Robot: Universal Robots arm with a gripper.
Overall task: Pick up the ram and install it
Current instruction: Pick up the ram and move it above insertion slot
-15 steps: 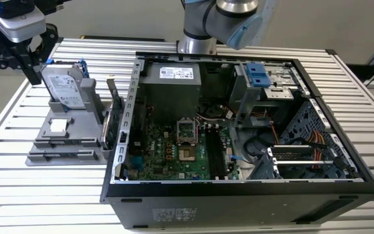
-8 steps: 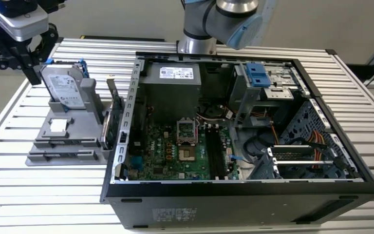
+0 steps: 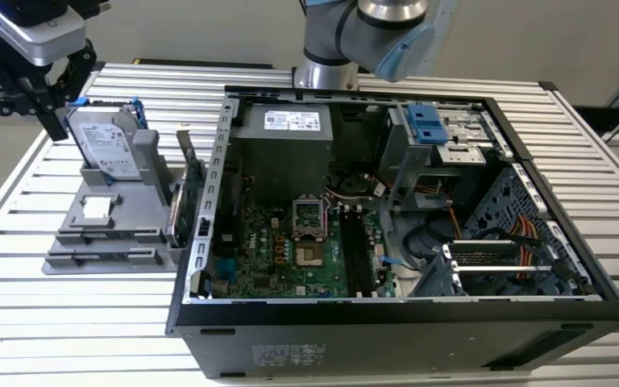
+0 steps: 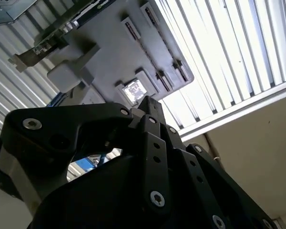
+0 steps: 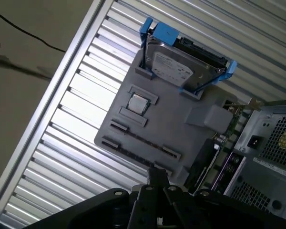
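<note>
The ram is in view. My gripper (image 3: 49, 122) hangs high above a grey parts holder at the exterior view's left. Its fingertips look pressed together with nothing seen between them (image 4: 150, 101) (image 5: 157, 172). The long narrow slots (image 5: 140, 145) along the holder's front edge hold the ram sticks. The open computer case (image 3: 396, 314) lies to the exterior view's right, its motherboard (image 3: 283, 254) and black memory slots (image 3: 353, 254) exposed.
On the holder stand a silver hard drive (image 3: 105, 141) (image 5: 181, 62) with blue handles, a small square chip (image 3: 94, 208) (image 5: 137, 103) and a green expansion card (image 3: 186, 201) against the case wall. The slatted metal table (image 3: 73, 322) ends close behind my gripper.
</note>
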